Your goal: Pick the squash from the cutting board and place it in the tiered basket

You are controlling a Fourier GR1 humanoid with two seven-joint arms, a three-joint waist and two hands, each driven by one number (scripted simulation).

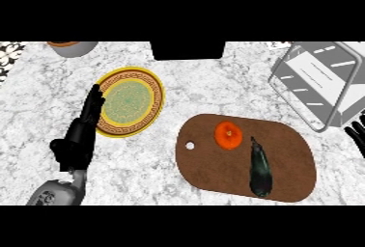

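The squash (227,134), small, round and orange, lies on the upper middle of the brown cutting board (214,169). The grey wire tiered basket (321,82) stands at the far right, just beyond the board. My right hand (357,137) shows only as straight black fingers at the right edge, below the basket and well right of the squash, holding nothing. My left hand (80,137) rests open at the left with its fingers up, beside the plate, far from the board.
A long dark eggplant (260,169) lies on the board just below and right of the squash. A yellow patterned plate (130,102) sits left of the board. A grey pot (71,47) and a black object (188,49) stand along the back edge.
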